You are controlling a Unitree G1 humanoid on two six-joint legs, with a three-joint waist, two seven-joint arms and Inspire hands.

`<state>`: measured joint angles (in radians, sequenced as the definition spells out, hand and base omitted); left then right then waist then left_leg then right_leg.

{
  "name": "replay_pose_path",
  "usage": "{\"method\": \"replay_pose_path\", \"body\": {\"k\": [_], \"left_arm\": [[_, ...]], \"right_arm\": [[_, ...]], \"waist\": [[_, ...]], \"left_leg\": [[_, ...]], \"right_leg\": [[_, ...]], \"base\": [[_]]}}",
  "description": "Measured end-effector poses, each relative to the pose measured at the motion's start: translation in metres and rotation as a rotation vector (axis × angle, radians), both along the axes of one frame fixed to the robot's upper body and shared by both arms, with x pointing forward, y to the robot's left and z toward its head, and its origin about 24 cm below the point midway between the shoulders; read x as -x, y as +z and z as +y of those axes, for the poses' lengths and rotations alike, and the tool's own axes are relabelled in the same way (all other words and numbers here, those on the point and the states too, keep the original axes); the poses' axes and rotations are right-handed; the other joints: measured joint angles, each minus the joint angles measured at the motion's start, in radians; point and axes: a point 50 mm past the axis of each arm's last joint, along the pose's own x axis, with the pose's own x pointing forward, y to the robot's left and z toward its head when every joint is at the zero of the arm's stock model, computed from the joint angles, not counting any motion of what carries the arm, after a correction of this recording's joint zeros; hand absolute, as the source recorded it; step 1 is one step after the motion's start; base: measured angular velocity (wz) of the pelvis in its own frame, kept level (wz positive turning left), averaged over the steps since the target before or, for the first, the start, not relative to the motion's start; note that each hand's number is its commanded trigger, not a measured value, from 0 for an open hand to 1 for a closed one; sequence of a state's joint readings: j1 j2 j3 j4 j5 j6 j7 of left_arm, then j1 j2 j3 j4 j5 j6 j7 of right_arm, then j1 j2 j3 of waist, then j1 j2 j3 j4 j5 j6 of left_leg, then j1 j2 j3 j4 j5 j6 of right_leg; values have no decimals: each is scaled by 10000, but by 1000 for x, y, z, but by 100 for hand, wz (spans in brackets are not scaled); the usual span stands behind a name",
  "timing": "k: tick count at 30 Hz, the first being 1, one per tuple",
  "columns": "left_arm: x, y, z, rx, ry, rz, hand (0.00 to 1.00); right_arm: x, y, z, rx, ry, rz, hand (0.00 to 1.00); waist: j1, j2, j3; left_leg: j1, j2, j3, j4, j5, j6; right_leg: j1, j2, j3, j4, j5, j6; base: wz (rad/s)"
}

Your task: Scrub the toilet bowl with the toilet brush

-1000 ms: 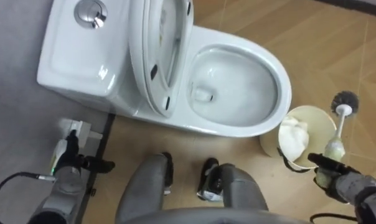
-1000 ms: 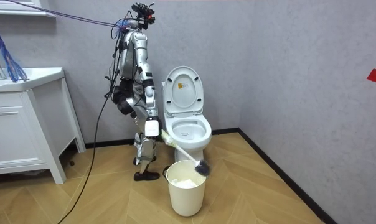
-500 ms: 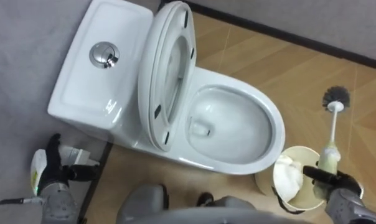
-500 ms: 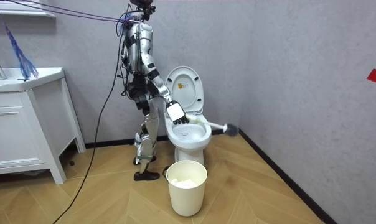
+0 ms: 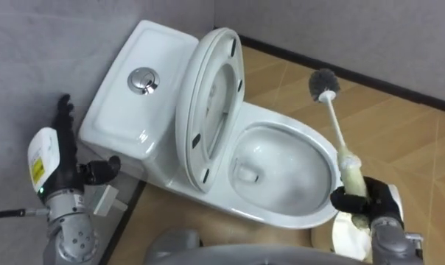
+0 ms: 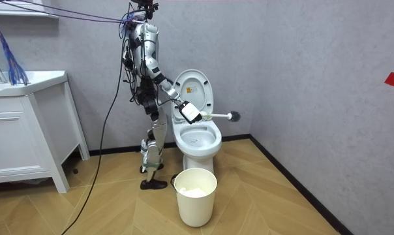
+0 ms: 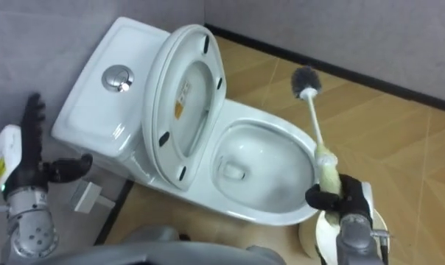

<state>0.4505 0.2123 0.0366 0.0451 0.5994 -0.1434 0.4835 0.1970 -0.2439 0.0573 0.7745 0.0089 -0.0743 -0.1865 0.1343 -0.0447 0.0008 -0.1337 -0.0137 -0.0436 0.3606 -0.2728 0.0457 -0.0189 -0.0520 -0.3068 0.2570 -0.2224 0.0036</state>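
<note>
Right hand clenched round brush above toilet, left hand straight-fingered; room view: whole bin.

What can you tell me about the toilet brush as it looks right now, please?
The toilet brush has a round, dark bristle head, a thin white shaft and a thicker pale handle, plastic by the look. The right hand grips the handle, fingers curled round it. The brush is in the air, slanting over the toilet bowl rim, head pointing away from the robot; its bristles touch nothing.
</note>
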Motion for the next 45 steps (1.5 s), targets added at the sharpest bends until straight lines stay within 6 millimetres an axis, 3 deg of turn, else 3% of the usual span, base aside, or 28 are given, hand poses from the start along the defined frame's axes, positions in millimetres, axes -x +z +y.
{"method": "replay_pose_path", "body": {"k": [12, 18, 21, 26, 31, 45], "left_arm": [[-15, 5, -14, -1934, -1918, 4, 0], [-12, 1, -17, -2745, -2832, 415, 0], [-3, -10, -16, -3023, -3317, 1271, 0], [8, -41, -14, -3007, -3630, 3257, 0], [-2, -37, -9, -3631, -4025, 3159, 0], [-12, -32, -1, -4544, -4295, 3241, 0]], "right_arm": [[-5, -14, 5, -403, 2016, 1481, 100], [-2, -10, -13, -335, 2363, 1889, 100], [-13, -6, -22, -142, 2517, 1936, 100], [-25, -2, -32, -14, 2216, 2071, 100], [-31, 1, -37, 124, 2146, 2085, 100], [-64, 23, -60, 1316, 2454, 2166, 100]], "waist": [[-265, 82, 72], [-366, 137, 39], [-526, 154, 99], [-773, 202, 89], [-793, 139, 104], [-749, 172, 141]], "left_leg": [[-19, -11, 19, -127, 49, -30], [-57, -58, 61, -172, 170, -20], [-47, -97, 130, -269, 283, -7], [-511, -167, 111, -338, 500, 20], [-1139, -250, 153, -341, 781, 44], [-1939, -351, 437, -410, 1113, 65]], "right_leg": [[-107, 3, 48, -39, 3, -2], [-172, -83, -36, -33, 3, -1], [-220, -159, -8, -7, 3, -2], [-899, -330, -63, 408, -3, -29], [-1666, -397, 4, 721, 22, -81], [-2899, -669, 305, 1440, 10, -161]], "base": [[-1], [4], [4], [0], [0], [-4]]}}
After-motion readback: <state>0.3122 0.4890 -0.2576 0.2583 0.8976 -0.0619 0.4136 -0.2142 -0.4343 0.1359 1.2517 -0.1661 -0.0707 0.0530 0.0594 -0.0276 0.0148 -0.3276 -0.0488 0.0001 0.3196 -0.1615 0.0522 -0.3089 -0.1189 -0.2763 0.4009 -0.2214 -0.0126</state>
